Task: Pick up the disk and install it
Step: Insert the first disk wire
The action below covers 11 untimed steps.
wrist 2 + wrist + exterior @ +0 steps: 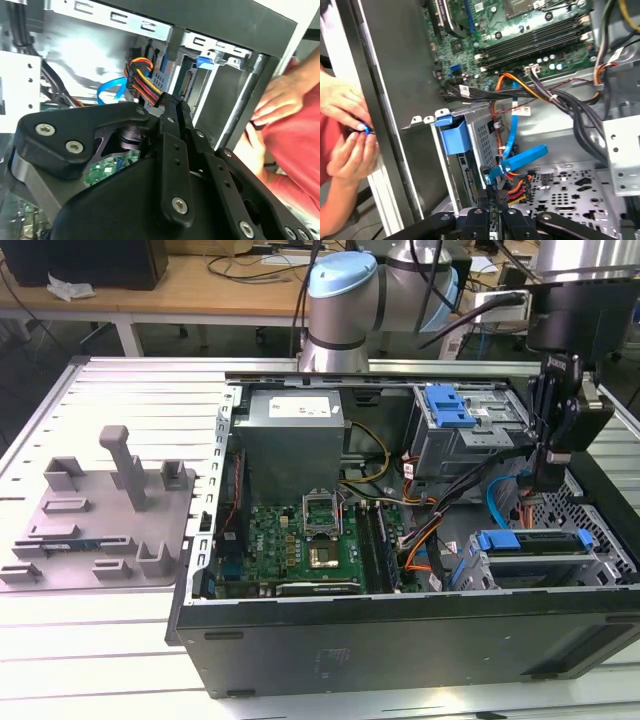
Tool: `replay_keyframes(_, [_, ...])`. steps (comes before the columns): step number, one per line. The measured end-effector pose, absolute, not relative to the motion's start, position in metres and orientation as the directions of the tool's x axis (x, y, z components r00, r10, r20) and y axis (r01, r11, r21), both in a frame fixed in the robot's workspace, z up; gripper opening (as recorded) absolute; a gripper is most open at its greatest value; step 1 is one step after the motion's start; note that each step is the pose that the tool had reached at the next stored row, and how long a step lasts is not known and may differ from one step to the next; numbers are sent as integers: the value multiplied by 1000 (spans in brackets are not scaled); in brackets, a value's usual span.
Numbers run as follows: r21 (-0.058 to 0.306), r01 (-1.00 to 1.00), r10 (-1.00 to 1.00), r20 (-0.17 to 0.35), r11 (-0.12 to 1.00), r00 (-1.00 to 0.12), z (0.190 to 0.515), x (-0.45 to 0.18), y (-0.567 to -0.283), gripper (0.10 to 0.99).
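**Disk in the drive cage, closed hand just above**

Silver disk [530, 542] with blue bracket, lying flat in the grey drive cage [600, 575] at the near corner of the open computer case [400, 640], on the exterior view's right. Looks slid into place, so pick-up and most of the install judged done. Full seating impossible to confirm, likewise any cable plugged into it.

Just above the disk and a little farther back, the black hand [548, 478], pointing down, apart from the disk. Fingers [172, 125] nearly together in both wrist views, closed on the plug of a flat blue cable. Close by the fingertips, a bundle of red, yellow and orange wires [142, 82].

Farther into the case, the green motherboard [300, 540] and the boxy power supply [290, 440]. Outside the case wall, a person's hands [342, 105], pinching something small and blue.

On the worktop [100, 640], well apart toward the exterior view's left, a grey fixture [110, 510] with upright posts.
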<state>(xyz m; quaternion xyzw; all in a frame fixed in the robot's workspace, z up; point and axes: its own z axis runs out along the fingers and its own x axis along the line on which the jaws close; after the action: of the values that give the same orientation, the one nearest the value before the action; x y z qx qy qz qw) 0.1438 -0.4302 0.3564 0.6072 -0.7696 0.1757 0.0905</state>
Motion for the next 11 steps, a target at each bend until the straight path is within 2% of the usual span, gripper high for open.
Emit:
replay_keyframes(3, [-152,-966,-917,313,207,-246,358,144,-435,169])
replay_keyframes(9, [-147,-966,-925,290,211,-246,358,144,-453,169])
replay_keyframes(11, [-142,-966,-933,263,215,-246,358,144,-462,169])
